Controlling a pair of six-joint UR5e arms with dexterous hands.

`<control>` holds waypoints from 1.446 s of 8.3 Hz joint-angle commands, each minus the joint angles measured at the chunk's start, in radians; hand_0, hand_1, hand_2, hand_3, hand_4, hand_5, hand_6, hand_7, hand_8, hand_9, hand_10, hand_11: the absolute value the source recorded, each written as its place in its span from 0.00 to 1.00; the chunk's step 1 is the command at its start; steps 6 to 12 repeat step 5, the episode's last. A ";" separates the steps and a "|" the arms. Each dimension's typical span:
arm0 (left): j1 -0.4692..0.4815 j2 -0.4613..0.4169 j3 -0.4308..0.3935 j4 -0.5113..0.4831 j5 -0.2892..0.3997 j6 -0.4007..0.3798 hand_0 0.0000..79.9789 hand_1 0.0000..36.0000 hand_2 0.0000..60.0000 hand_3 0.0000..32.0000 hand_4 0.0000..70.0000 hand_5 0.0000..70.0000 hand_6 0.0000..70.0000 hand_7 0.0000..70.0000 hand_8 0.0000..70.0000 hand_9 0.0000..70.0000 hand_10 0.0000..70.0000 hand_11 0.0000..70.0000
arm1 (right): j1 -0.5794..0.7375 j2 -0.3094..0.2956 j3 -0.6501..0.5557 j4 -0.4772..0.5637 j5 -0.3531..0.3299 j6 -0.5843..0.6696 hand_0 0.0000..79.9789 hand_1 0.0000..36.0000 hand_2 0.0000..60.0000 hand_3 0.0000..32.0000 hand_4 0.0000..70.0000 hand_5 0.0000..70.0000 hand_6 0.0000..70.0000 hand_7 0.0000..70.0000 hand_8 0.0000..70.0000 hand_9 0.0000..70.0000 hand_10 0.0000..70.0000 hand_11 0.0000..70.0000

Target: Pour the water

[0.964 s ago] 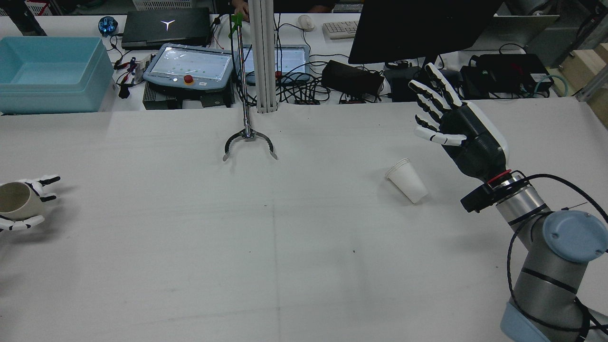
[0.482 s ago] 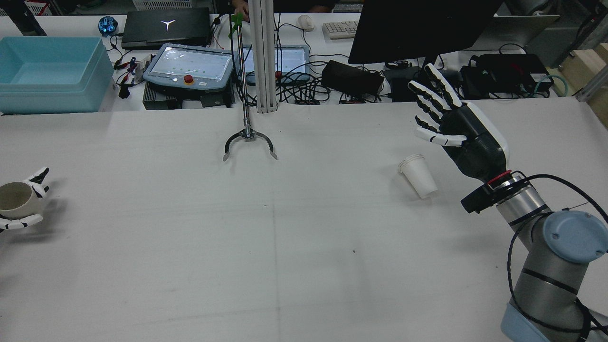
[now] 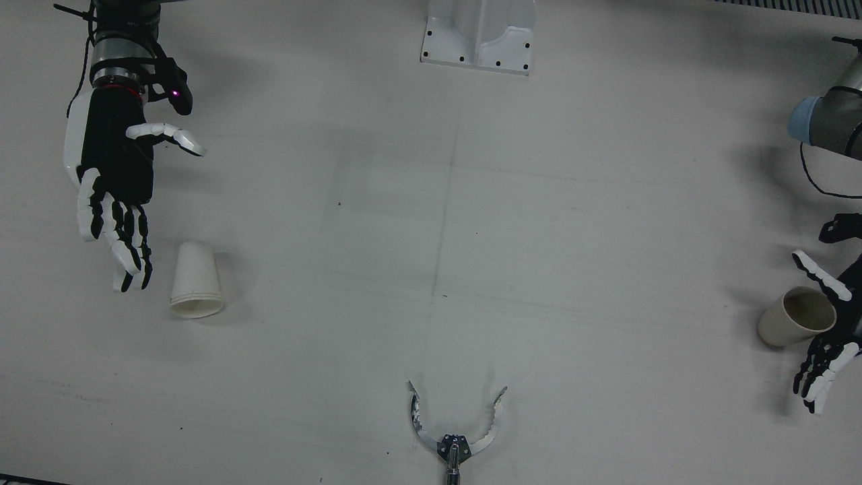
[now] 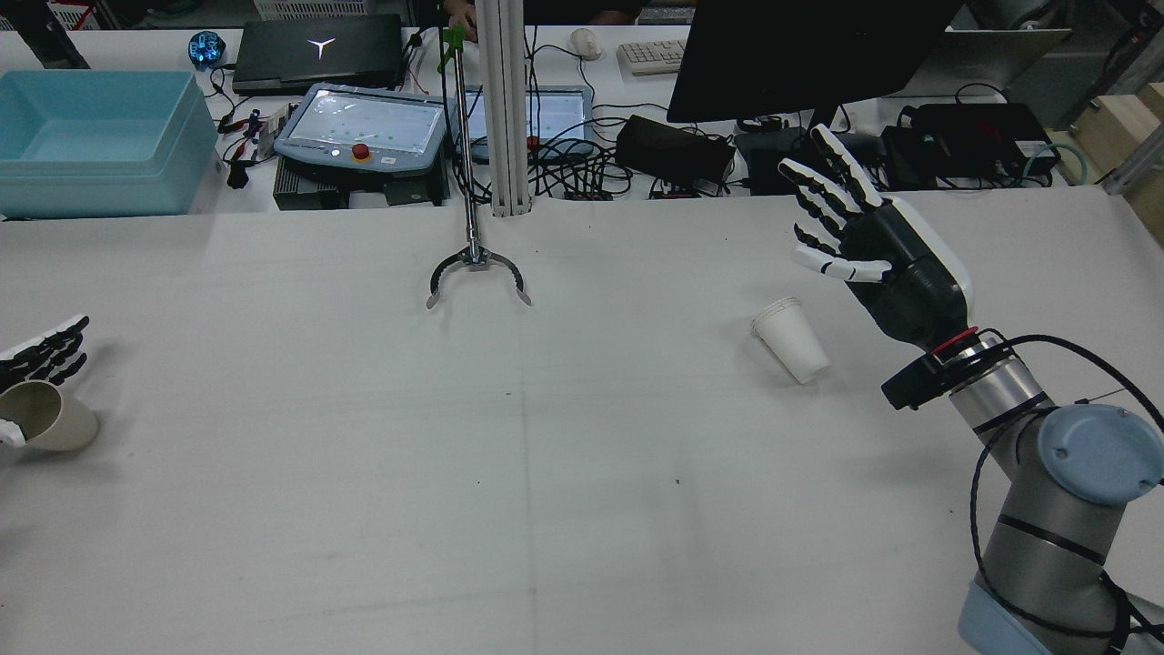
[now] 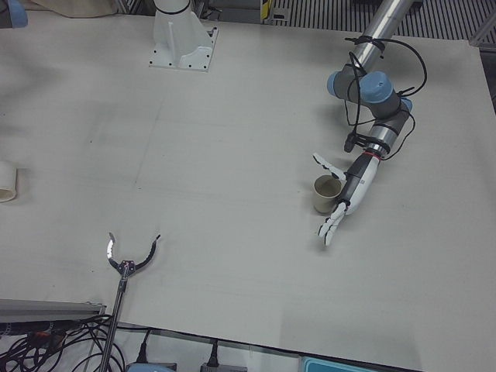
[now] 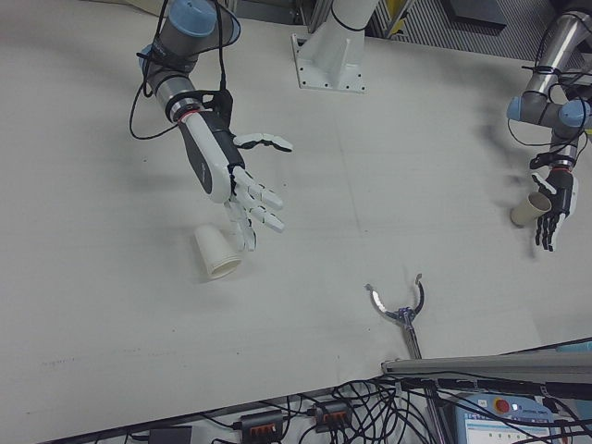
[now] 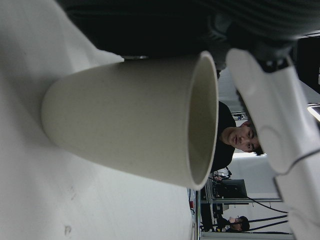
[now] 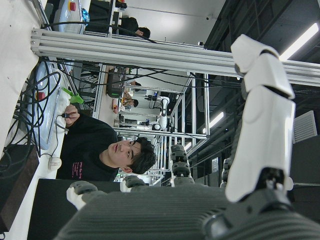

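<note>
A beige cup point(image 4: 53, 418) stands on the table at the far left, leaning a little; it also shows in the front view point(image 3: 793, 318) and the left-front view point(image 5: 325, 194). My left hand point(image 4: 41, 350) is open right beside it, fingers stretched out past the rim point(image 3: 832, 337). A white paper cup point(image 4: 791, 338) lies on its side on the right half of the table point(image 3: 195, 281). My right hand point(image 4: 878, 246) hovers open above and just beyond the white cup, fingers spread point(image 3: 111, 182), holding nothing.
A long grabber tool point(image 4: 476, 268) lies at the table's middle back with its claws open point(image 3: 454, 431). Behind the table edge are a blue bin point(image 4: 91, 136), a teach pendant point(image 4: 364, 127), cables and a monitor. A white pedestal base point(image 3: 479, 34) is bolted between the arms.
My left hand has opened and let go of the beige cup, which now rests lower on the table. The white cup has rocked slightly. The right hand has barely moved.
</note>
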 commanded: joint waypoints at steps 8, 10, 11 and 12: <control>-0.420 0.034 -0.352 0.164 0.122 0.046 0.80 0.19 0.00 0.00 0.33 0.00 0.07 0.00 0.00 0.00 0.03 0.07 | 0.115 0.006 0.099 -0.054 -0.029 -0.006 0.69 0.69 0.40 1.00 0.00 0.14 0.24 0.25 0.03 0.03 0.00 0.00; -0.420 0.034 -0.352 0.164 0.122 0.046 0.80 0.19 0.00 0.00 0.33 0.00 0.07 0.00 0.00 0.00 0.03 0.07 | 0.115 0.006 0.099 -0.054 -0.029 -0.006 0.69 0.69 0.40 1.00 0.00 0.14 0.24 0.25 0.03 0.03 0.00 0.00; -0.420 0.034 -0.352 0.164 0.122 0.046 0.80 0.19 0.00 0.00 0.33 0.00 0.07 0.00 0.00 0.00 0.03 0.07 | 0.115 0.006 0.099 -0.054 -0.029 -0.006 0.69 0.69 0.40 1.00 0.00 0.14 0.24 0.25 0.03 0.03 0.00 0.00; -0.420 0.034 -0.352 0.164 0.122 0.046 0.80 0.19 0.00 0.00 0.33 0.00 0.07 0.00 0.00 0.00 0.03 0.07 | 0.115 0.006 0.099 -0.054 -0.029 -0.006 0.69 0.69 0.40 1.00 0.00 0.14 0.24 0.25 0.03 0.03 0.00 0.00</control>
